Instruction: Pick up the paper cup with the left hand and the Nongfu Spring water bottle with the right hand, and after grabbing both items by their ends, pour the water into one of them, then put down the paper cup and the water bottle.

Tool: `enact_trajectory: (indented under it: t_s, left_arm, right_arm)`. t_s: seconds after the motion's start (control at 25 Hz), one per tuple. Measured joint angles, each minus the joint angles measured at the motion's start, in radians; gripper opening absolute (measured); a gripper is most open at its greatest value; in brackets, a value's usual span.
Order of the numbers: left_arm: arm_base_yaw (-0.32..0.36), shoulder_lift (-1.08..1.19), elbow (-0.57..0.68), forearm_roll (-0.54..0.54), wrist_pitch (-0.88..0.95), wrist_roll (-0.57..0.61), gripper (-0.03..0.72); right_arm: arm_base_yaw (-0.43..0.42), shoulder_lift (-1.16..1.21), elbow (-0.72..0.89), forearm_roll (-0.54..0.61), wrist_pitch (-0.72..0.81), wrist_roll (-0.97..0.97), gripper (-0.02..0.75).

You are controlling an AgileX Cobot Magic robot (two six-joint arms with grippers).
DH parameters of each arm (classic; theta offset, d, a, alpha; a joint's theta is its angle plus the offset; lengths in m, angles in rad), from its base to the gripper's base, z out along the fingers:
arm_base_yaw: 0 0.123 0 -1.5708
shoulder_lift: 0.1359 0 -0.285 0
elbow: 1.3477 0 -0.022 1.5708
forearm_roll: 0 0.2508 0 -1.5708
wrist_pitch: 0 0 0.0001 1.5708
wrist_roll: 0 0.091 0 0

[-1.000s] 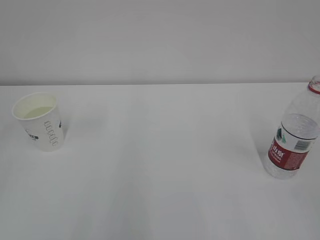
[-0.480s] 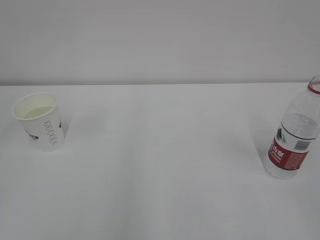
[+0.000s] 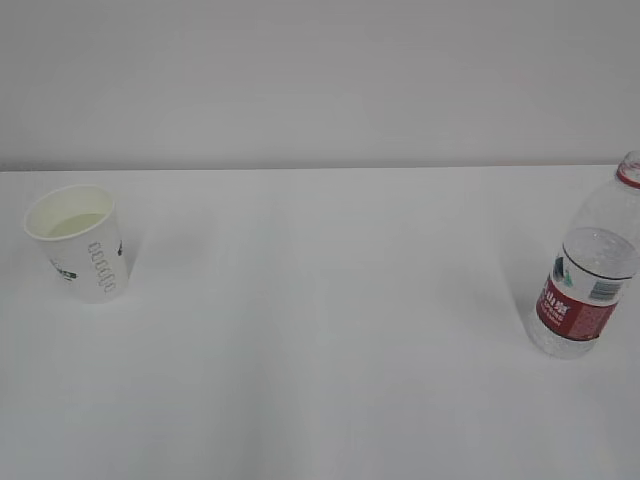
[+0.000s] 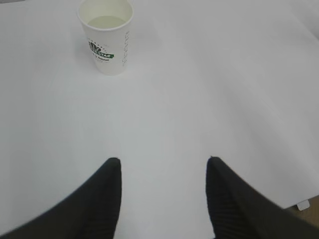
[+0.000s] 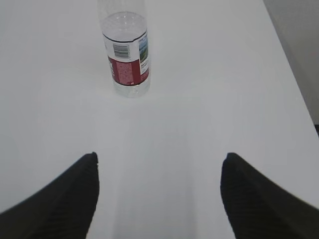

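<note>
the paper cup (image 3: 78,243) stood upright at the far left of the white table (image 3: 320,330), pale water (image 3: 72,225) inside it (green logo and grey lettering on its side). well apart, at the right edge, the nongfu spring water bottle (image 3: 590,270) stood upright, uncapped, its red label low on the body.

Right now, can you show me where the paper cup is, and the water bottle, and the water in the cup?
paper cup (image 3: 88,262), exterior view, on its white side wall beside the lettering.
water bottle (image 3: 575,312), exterior view, on its red label.
water (image 4: 105,21), left wrist view, on the pale liquid inside the cup.
</note>
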Motion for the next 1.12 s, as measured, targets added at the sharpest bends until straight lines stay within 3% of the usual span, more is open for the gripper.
enact_trajectory:
  t_s: [1.12]
  left_arm:
    - [0.000,0.000,0.048,0.008,-0.024,0.015,0.391]
  right_arm:
    - [0.000,0.000,0.039,0.000,-0.082,0.000,0.570]
